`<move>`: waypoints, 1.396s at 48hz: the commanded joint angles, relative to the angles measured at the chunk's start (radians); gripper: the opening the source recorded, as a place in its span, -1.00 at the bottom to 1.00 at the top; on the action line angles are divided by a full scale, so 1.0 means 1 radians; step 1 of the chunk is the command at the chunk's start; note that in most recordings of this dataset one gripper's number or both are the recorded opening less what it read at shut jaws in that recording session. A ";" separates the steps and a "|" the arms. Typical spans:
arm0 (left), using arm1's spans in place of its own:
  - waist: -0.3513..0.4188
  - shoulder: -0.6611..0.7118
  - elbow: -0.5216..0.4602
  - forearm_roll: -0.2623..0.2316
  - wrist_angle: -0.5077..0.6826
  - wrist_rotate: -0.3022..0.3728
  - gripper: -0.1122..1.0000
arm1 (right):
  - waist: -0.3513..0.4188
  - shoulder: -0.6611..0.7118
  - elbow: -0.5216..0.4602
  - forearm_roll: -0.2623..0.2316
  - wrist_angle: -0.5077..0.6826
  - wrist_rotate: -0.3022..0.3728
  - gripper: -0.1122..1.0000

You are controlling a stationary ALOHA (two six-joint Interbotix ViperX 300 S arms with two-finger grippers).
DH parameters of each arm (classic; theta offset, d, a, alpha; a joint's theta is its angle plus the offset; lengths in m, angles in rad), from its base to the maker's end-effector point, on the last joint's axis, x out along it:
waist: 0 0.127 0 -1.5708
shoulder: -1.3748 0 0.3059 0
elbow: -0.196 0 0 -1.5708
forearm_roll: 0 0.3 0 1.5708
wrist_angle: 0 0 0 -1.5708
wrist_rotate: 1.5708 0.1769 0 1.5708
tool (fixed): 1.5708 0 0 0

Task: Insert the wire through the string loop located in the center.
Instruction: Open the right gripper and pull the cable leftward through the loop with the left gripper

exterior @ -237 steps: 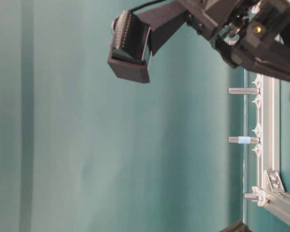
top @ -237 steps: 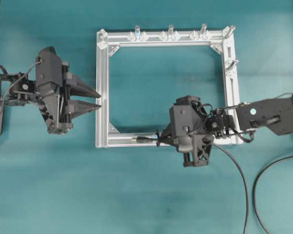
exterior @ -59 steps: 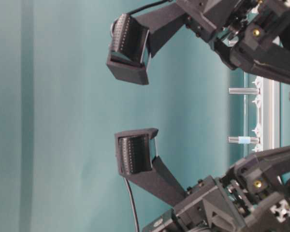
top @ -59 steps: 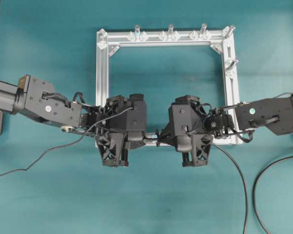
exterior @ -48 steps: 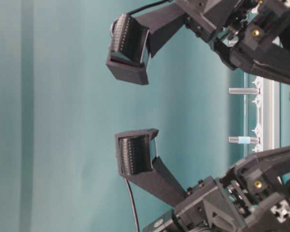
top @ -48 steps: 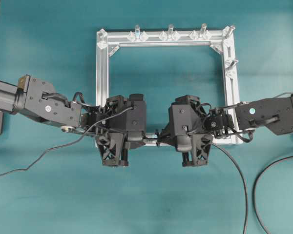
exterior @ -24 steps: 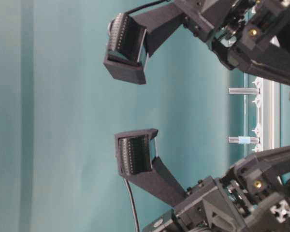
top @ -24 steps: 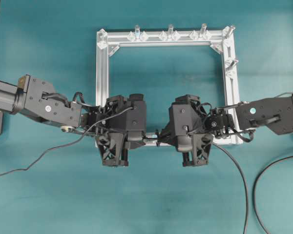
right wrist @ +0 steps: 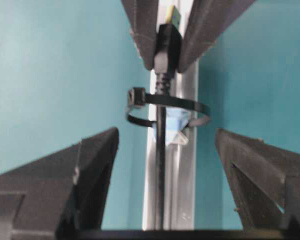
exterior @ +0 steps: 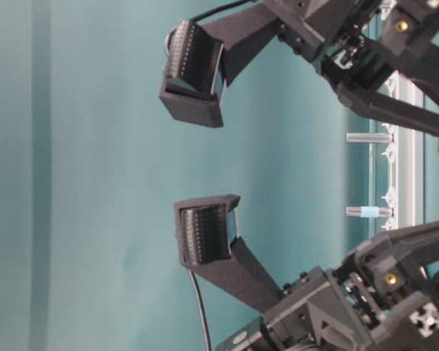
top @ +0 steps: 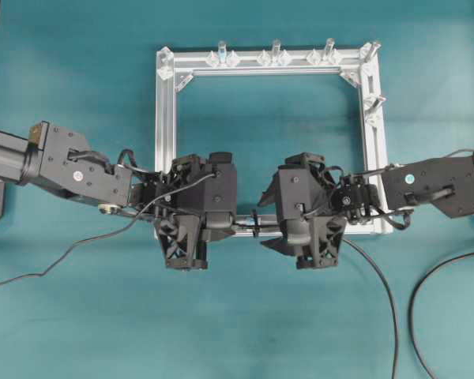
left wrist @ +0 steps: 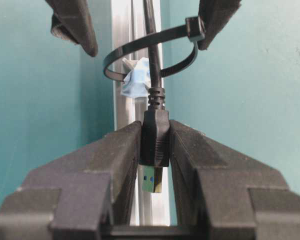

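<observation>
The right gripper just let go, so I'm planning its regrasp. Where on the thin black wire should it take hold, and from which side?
Grip the thin black wire on the bare straight run just short of the black zip-tie string loop, fingers closing across it from either side of the silver aluminium rail. The left gripper already clamps the plug beyond the loop.

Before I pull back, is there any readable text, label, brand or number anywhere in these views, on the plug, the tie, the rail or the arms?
None can be read.
Black cable's plug, gripped in the left hand: no marking visible.
Black zip-tie loop: plain.
Silver aluminium rail: bare; its pale blue tape is blank.
Right hand, open: no lettering.
</observation>
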 commanded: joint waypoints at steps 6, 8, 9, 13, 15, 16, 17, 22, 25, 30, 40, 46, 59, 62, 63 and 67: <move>0.003 -0.020 -0.009 0.003 -0.002 0.000 -0.44 | 0.002 -0.037 -0.014 -0.002 -0.003 0.000 0.60; 0.003 -0.020 -0.009 0.003 -0.002 0.000 -0.44 | 0.000 -0.040 -0.014 -0.002 -0.002 0.000 0.60; 0.003 -0.020 -0.009 0.003 -0.002 0.000 -0.44 | 0.002 -0.041 -0.014 -0.002 0.002 0.000 0.60; 0.003 -0.020 -0.008 0.003 -0.002 0.000 -0.44 | 0.000 -0.043 -0.014 -0.002 0.012 0.000 0.60; 0.003 -0.021 -0.008 0.003 -0.002 0.000 -0.44 | 0.000 -0.046 -0.015 -0.002 0.020 0.000 0.60; 0.003 -0.021 -0.008 0.003 0.000 0.000 -0.44 | 0.000 -0.048 -0.014 -0.002 0.026 0.000 0.60; 0.003 -0.021 -0.006 0.003 -0.002 0.000 -0.44 | 0.000 -0.048 -0.014 -0.002 0.029 0.000 0.60; 0.003 -0.031 0.003 0.003 0.000 0.000 -0.44 | 0.000 -0.054 -0.014 -0.002 0.048 0.000 0.60; 0.003 -0.041 0.014 0.003 0.003 -0.002 -0.44 | 0.000 -0.058 -0.014 -0.002 0.055 0.000 0.60; 0.003 -0.074 0.052 0.003 0.020 -0.005 -0.44 | 0.000 -0.063 -0.014 -0.002 0.064 0.000 0.60; 0.003 -0.150 0.140 0.003 0.026 -0.008 -0.44 | 0.002 -0.064 -0.012 -0.002 0.069 -0.002 0.60; 0.003 -0.187 0.179 0.000 0.032 -0.011 -0.44 | 0.002 -0.064 -0.006 -0.002 0.069 0.000 0.60; 0.003 -0.253 0.255 0.000 0.041 -0.035 -0.44 | 0.000 -0.078 0.008 -0.002 0.071 0.000 0.60; 0.003 -0.270 0.272 -0.002 0.041 -0.035 -0.44 | 0.002 -0.080 0.011 -0.002 0.069 0.000 0.60; 0.003 -0.276 0.276 -0.002 0.041 -0.037 -0.44 | 0.000 -0.080 0.011 -0.002 0.069 0.000 0.60; 0.003 -0.301 0.301 -0.003 0.041 -0.040 -0.44 | 0.000 -0.081 0.012 -0.003 0.069 0.000 0.60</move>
